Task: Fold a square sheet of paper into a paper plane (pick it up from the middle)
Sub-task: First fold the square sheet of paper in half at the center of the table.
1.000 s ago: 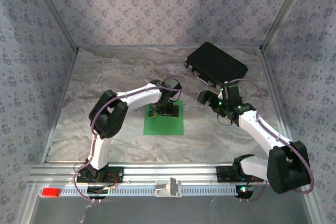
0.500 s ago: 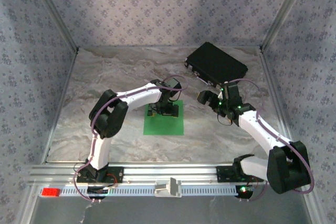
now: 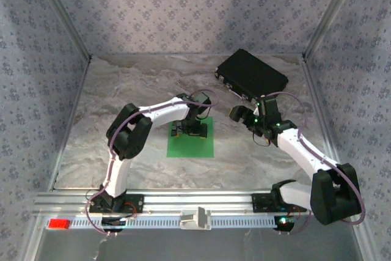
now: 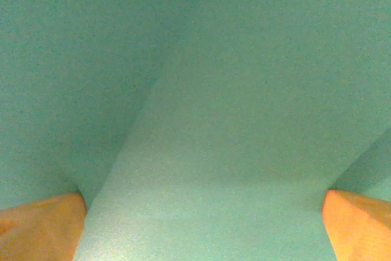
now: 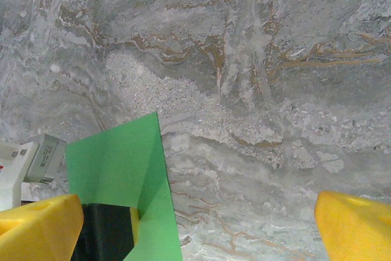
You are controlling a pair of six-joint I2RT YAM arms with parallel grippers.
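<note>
While the left end effector (image 3: 190,131) stays spread, sheet (image 3: 190,148) sits unmoved.

From above, you cannot see the far part of the square sheet of paper (image 3: 190,146); the left gripper (image 3: 190,129) sits over it, and its fingertips are too small for you to tell whether they touch. In the left wrist view the sheet runs past every edge, soft and unfocused; the orange fingers (image 4: 38,229) are cropped at the bottom corners. In the right wrist view the lower edge cuts the sheet, a black part (image 5: 107,233) hides some; the yellow fingers (image 5: 357,225) are cropped too.
</note>
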